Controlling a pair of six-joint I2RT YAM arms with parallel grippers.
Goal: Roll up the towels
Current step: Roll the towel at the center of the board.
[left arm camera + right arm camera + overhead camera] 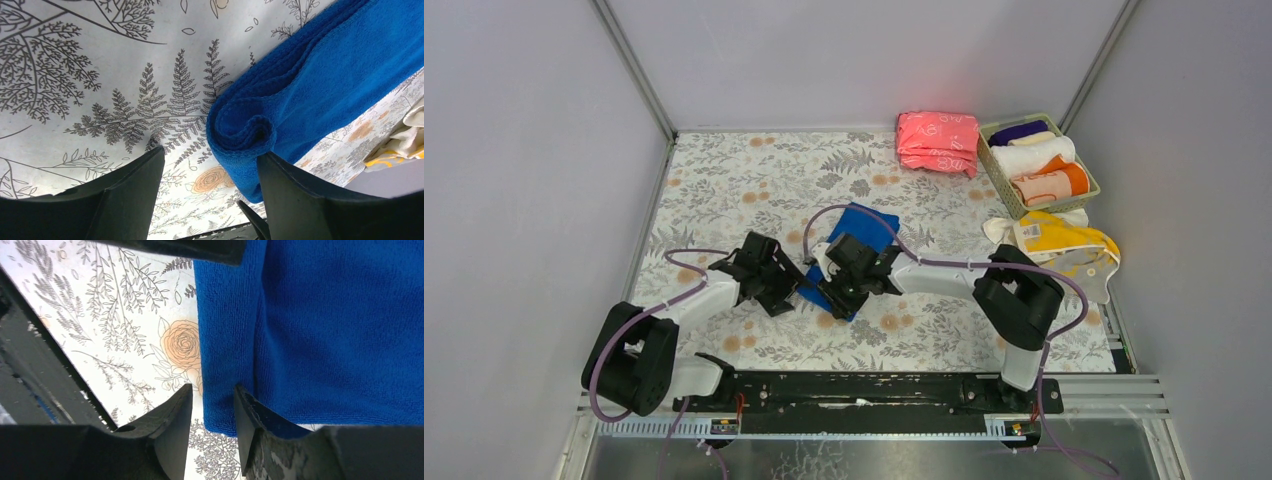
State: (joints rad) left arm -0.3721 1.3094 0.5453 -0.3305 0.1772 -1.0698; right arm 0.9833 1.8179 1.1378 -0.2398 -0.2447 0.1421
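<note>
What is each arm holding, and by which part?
Left jaws: open around the rolled end of the royal blue cloth towel, holding nothing. Right jaws straddle its edge; grip cannot be told.

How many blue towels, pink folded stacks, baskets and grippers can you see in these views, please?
blue towel: 1
pink stack: 1
basket: 1
grippers: 2, the left gripper and the right gripper
total: 5

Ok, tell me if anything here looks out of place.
The yellow towel lies crumpled by the basket at the mat's right edge. The blue towel sits askew, only its near end rolled.
</note>
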